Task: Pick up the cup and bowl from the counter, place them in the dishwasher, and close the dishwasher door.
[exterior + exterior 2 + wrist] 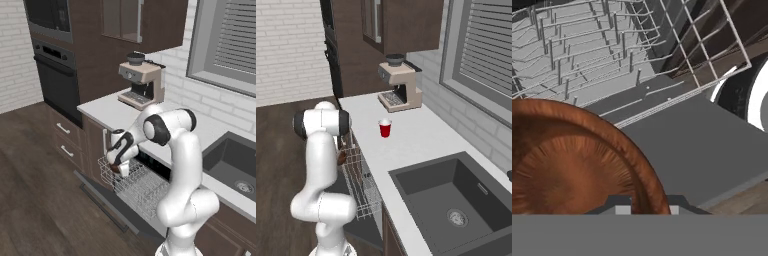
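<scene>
My gripper (119,167) is shut on the rim of the dark-brown wooden bowl (114,169) and holds it just above the far end of the dishwasher's pulled-out wire rack (141,188). In the hand view the bowl (572,160) fills the lower left, its rim running between my fingertips (623,204), with the rack (587,45) and the open grey dishwasher door (702,150) below it. The door (107,200) lies dropped flat over the floor. The red cup (385,128) stands upright on the light counter (421,135), in front of the coffee machine.
A beige coffee machine (142,85) stands at the back of the counter. The dark sink (456,200) is sunk into the counter to the right. A black wall oven (57,80) and brown drawers (65,137) lie left of the dishwasher.
</scene>
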Robot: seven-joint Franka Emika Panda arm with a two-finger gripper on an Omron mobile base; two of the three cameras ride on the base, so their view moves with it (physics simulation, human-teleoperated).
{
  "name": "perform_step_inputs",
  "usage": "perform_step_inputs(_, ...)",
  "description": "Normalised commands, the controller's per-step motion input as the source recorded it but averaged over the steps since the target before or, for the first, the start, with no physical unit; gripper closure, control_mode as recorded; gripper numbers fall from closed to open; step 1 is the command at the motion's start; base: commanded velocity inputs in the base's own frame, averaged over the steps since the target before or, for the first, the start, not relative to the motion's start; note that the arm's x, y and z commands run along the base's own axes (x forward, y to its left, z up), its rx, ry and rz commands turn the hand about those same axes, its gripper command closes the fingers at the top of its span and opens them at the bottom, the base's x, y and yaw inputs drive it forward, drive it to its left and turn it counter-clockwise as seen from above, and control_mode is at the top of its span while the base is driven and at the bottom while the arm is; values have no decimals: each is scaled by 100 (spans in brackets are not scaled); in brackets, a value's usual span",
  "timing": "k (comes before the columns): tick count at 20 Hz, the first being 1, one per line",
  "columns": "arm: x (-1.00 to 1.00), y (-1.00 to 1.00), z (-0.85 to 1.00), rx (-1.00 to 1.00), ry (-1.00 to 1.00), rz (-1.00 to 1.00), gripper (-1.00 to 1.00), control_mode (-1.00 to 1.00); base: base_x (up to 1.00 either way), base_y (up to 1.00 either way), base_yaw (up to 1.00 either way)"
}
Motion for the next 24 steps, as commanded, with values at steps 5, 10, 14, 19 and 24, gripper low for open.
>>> perform_step_inputs(5,33,-3,-49,-1,0,0,100,-100,0,0,0)
perform_step_inputs(10,45,-7,-32,0,-3,0,100,-100,0,0,0)
perform_step_inputs(14,43,-11,-23,-2,-8,0,100,-100,0,0,0)
perform_step_inputs(19,46,-19,-39,-1,-3,0,100,-100,0,0,0)
perform_step_inputs(24,40,-14,-41,-3,-1,0,100,-100,0,0,0)
